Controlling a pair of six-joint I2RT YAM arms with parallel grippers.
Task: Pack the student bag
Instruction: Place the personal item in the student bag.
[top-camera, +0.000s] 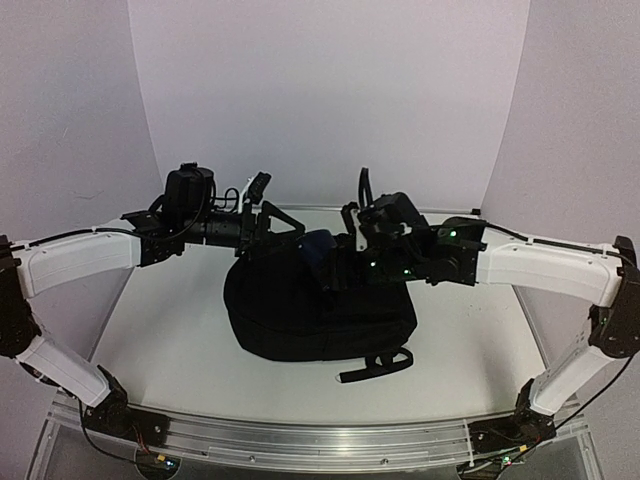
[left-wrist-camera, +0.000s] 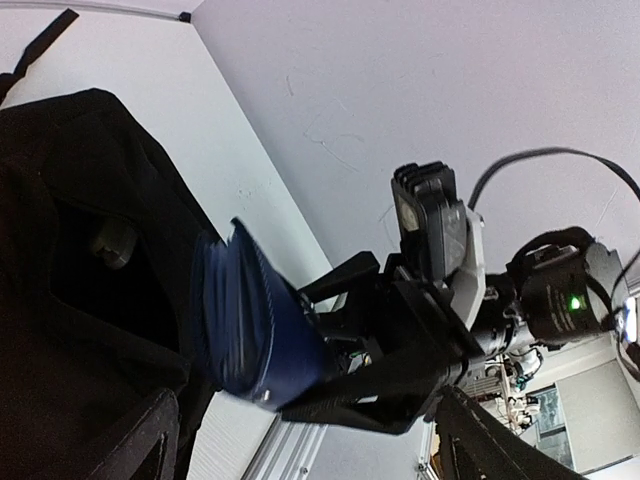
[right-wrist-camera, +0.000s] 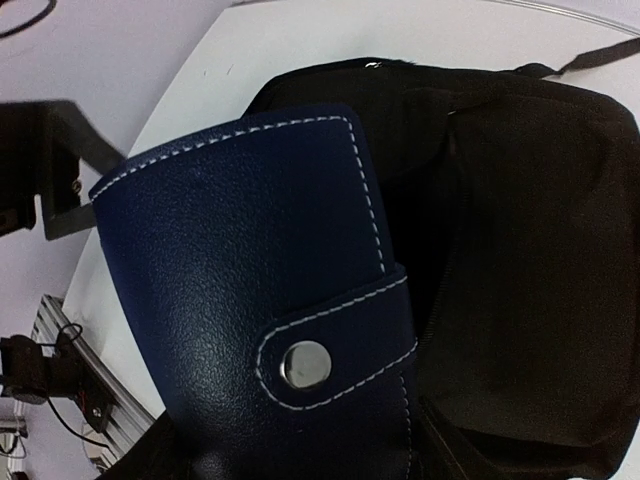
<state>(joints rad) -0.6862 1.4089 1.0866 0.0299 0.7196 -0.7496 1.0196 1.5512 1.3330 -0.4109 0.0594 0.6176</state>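
Note:
The student bag is a large black backpack lying mid-table, with its top opening facing the far side. My right gripper is opening around a dark-blue wallet-like pouch at the mouth of the bag. In the right wrist view the pouch, with white stitching and a metal snap, stands before the dark opening of the bag. The right fingers show at both sides of it. My left gripper is open at the bag's far-left rim. In its own view one finger lies against the bag fabric, beside the pouch.
A black strap trails from the bag's near right side onto the white table. An aluminium rail runs along the near edge. White walls close in the back and both sides.

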